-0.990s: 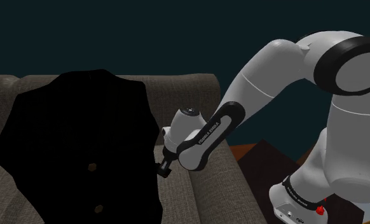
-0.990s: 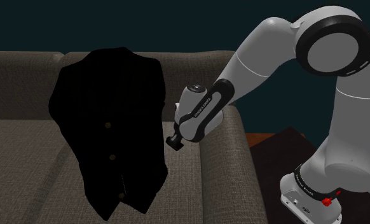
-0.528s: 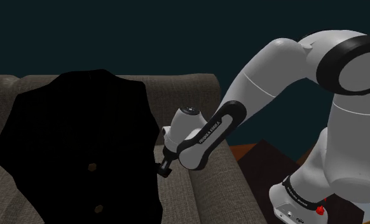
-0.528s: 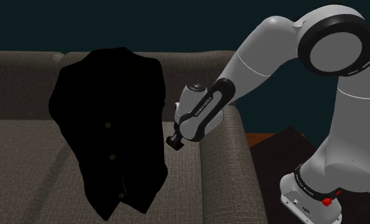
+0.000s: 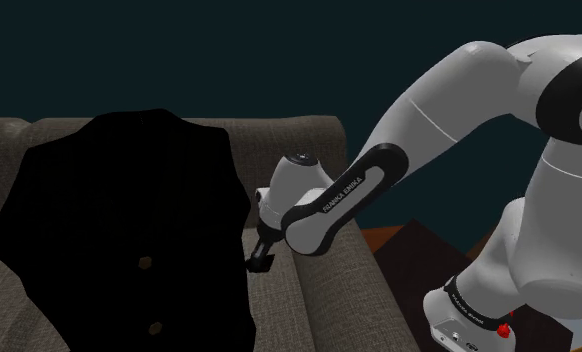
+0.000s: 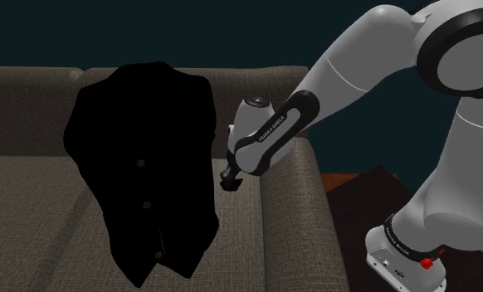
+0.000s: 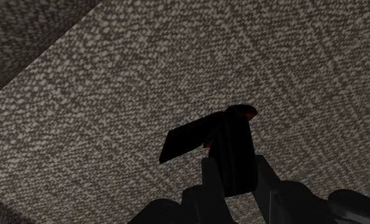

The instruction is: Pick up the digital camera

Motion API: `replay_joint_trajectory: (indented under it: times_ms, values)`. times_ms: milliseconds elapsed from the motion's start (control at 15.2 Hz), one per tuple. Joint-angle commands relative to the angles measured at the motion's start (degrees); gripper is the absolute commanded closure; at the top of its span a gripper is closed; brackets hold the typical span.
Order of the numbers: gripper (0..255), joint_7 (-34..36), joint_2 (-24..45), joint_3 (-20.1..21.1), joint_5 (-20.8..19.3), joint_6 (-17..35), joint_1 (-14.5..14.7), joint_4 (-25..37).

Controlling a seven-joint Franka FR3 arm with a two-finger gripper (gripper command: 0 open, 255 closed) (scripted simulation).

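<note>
The arm [image 5: 449, 100] is swinging its elbow toward two o'clock in the shoulder view, and the hand [image 5: 258, 264], clasping the camera [image 7: 231, 143], is rising slightly.

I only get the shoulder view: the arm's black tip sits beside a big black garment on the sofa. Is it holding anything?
Observer: Yes. In the wrist view the gripper is closed on a small camera.
Visitor: What does the camera look like?
Observer: It is black, with a red spot at the end farthest from the gripper.
Visitor: And what lies behind it?
Observer: The speckled grey-brown fabric of the sofa, crossed by one cushion edge.
</note>
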Motion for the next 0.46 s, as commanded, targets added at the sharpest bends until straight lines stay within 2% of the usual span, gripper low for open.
replay_joint_trajectory:
  times_ms: [0, 396]
  values:
    - [255, 0.3, -1.7, 0.0, 0.0, -1.5, -0.1, -0.1]
    - [255, 0.9, -4.8, 0.0, -0.1, -4.6, -0.1, -0.2]
